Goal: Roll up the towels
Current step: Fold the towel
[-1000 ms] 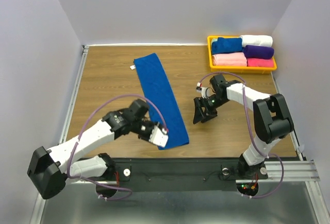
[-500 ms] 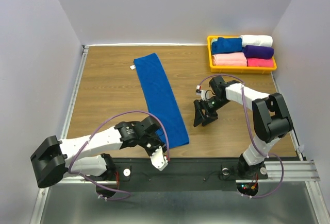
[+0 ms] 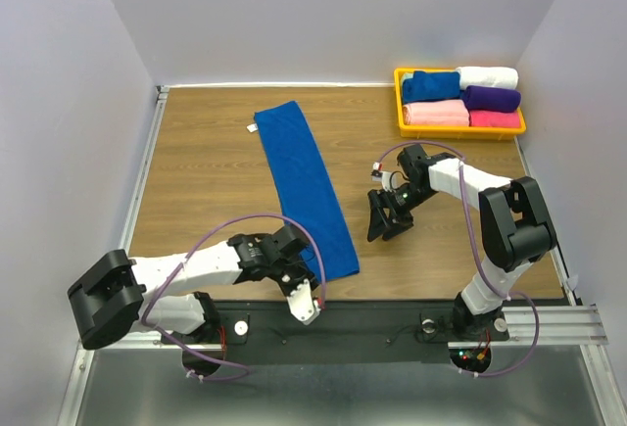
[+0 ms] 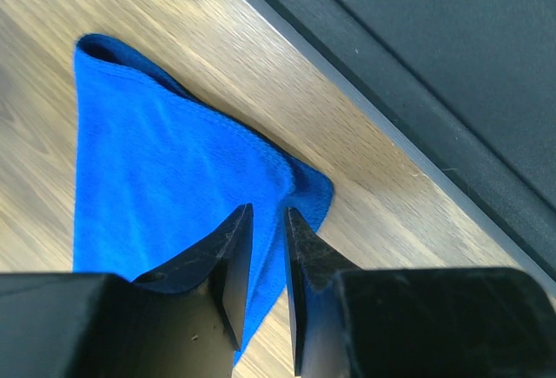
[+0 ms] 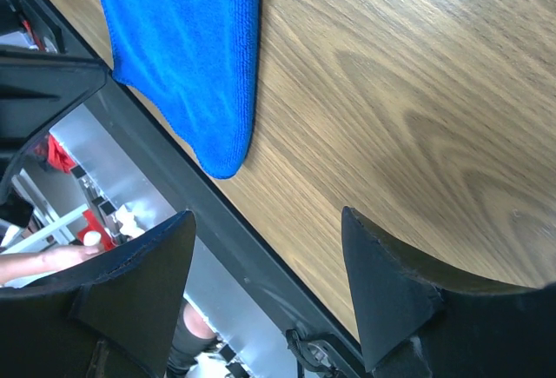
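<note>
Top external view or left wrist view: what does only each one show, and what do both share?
Only top external: the yellow tray of rolled towels, the right end effector open, the blue towel at full length. Only left wrist: the left fingertips up close, narrowly apart, over the towel's near corner. Both: that towel, the table, the left end effector.

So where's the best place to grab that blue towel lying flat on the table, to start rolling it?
Probably the near short end of the blue towel, at a corner, coming from above on the near side of the table. The towel lies flat as a long strip running away from that side, so this end is closest and its thin edge can be pinched and rolled away.
</note>
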`<action>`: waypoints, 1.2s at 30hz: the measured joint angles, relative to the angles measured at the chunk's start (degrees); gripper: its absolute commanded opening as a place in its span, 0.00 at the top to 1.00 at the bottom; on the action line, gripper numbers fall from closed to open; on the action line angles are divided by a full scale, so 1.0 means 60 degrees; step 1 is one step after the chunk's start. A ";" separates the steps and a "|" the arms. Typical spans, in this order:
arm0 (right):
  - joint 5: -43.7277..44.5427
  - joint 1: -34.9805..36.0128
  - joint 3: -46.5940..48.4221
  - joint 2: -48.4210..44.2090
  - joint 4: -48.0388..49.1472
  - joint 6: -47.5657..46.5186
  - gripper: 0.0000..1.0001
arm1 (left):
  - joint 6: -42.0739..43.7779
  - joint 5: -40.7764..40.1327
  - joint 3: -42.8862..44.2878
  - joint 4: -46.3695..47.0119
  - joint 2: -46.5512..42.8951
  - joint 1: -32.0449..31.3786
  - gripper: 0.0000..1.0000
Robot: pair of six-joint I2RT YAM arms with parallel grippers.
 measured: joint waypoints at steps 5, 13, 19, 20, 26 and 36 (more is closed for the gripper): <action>-0.0051 0.0000 0.0000 0.0000 -0.0026 -0.0051 0.27 | 0.0157 -0.0171 -0.0135 0.0102 0.0171 0.0000 0.68; -0.0117 0.0000 0.0000 0.0000 -0.0131 -0.0098 0.27 | 0.0328 -0.0259 -0.0135 0.0437 0.0419 0.0000 0.71; -0.0117 0.0000 0.0000 0.0004 -0.0149 -0.0102 0.27 | 0.0426 -0.0255 -0.0135 0.0510 0.0525 0.0000 0.75; -0.0117 0.0000 0.0000 0.0004 -0.0153 -0.0106 0.27 | 0.0437 -0.0255 -0.0135 0.0510 0.0532 0.0000 0.76; -0.0127 0.0000 0.0000 0.0055 -0.0168 -0.0138 0.27 | 0.0517 -0.0171 -0.0135 0.0448 0.0535 0.0000 0.76; -0.0193 0.0000 0.0000 0.0197 -0.0171 -0.0175 0.27 | 0.0630 -0.0146 -0.0259 0.0477 0.0546 0.0000 0.79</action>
